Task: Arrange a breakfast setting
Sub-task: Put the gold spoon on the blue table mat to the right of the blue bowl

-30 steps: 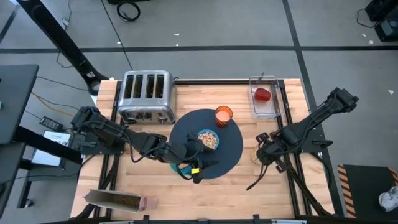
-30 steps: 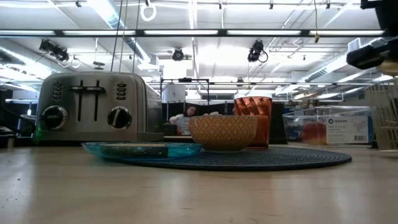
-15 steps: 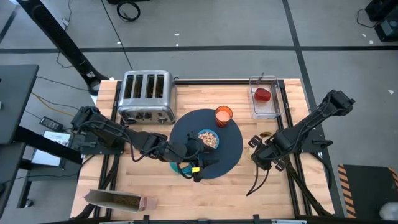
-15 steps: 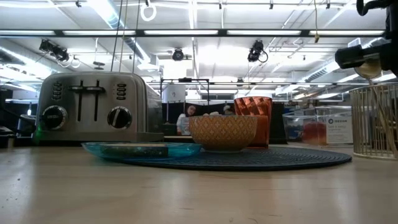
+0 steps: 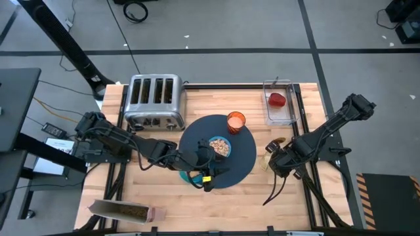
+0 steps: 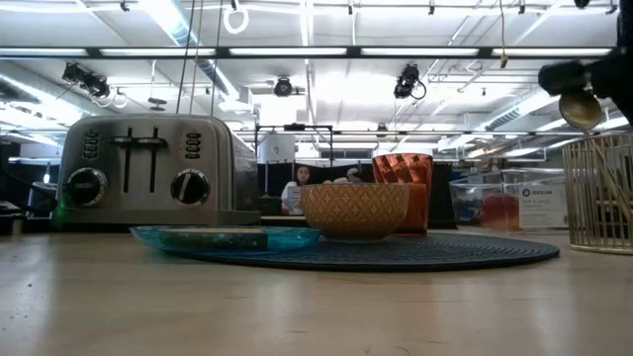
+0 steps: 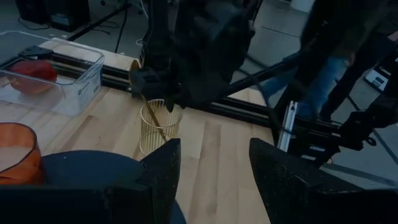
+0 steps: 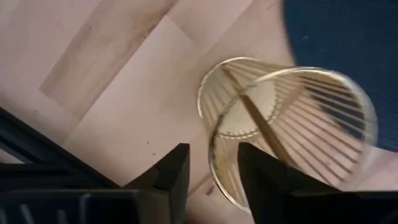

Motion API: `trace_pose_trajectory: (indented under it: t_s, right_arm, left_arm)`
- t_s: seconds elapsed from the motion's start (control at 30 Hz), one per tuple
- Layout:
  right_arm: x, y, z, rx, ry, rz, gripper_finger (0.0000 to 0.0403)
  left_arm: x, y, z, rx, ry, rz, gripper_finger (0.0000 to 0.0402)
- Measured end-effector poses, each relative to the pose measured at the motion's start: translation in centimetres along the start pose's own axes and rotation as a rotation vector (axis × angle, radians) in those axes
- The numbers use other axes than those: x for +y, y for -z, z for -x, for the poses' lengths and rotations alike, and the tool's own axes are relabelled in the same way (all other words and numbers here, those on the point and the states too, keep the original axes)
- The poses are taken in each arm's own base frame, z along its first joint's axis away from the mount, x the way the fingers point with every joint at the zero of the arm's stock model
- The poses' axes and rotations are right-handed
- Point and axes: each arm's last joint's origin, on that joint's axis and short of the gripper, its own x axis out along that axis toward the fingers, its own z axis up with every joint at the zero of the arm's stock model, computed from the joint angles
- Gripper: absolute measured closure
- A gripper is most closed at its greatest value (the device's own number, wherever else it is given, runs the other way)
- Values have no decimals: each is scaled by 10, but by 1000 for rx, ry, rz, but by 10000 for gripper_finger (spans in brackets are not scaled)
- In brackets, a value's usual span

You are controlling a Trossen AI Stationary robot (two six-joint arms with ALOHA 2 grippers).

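Observation:
A dark-blue round mat (image 5: 243,154) carries a small bowl of cereal (image 5: 220,146) and an orange cup (image 5: 235,121). A teal plate (image 6: 188,238) with a flat slice on it rests partly on the mat's near-left edge. My left gripper (image 5: 207,176) hangs open over that plate. A gold spoon (image 6: 582,109) leans in a gold wire holder (image 8: 292,124) right of the mat. My right gripper (image 8: 214,155) is open just above the holder, its fingers on either side of the rim. The red fruit (image 5: 278,99) lies in a clear box. My right gripper comes at the wire holder from above. One finger (image 8: 261,180) stands inside the near rim (image 8: 214,171) and one outside. I cannot tell whether either finger touches the wire. The spoon's handle (image 8: 255,115) runs past the fingers, not between them.
A four-slot toaster (image 5: 155,101) stands at the far left. A cereal box (image 5: 125,210) lies near the front left edge. The clear box (image 5: 279,103) sits at the far right. Bare wood lies in front of the mat. People show in the room behind (image 6: 297,188).
My right gripper has gone a little toward the table's left edge, then part of the way back. The wire holder with the spoon has shifted along with it, coming in from the low view's right edge.

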Motion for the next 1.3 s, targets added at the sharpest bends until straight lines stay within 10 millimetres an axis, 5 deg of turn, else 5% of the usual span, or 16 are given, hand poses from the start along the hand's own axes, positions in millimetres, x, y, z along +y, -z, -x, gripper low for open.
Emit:
trace_pose_trajectory:
  t_s: [0.3,0.57,0.8,1.13,1.3]
  right_arm:
    - [-1,5,48,-135,35,-144,231]
    - [-2,46,88,-323,87,-731,231]
    - [1,81,85,-431,50,-1196,232]
    - [1,97,81,-383,199,-1028,233]
    - [-8,88,75,-358,233,-939,233]
  left_arm:
    - [5,-2,-2,0,-15,2,203]
    - [5,-2,-2,-1,-15,14,203]
    - [6,-2,-2,-5,-16,16,203]
    - [6,-3,-3,-6,-17,17,203]
    - [8,-3,-3,-8,-21,18,203]
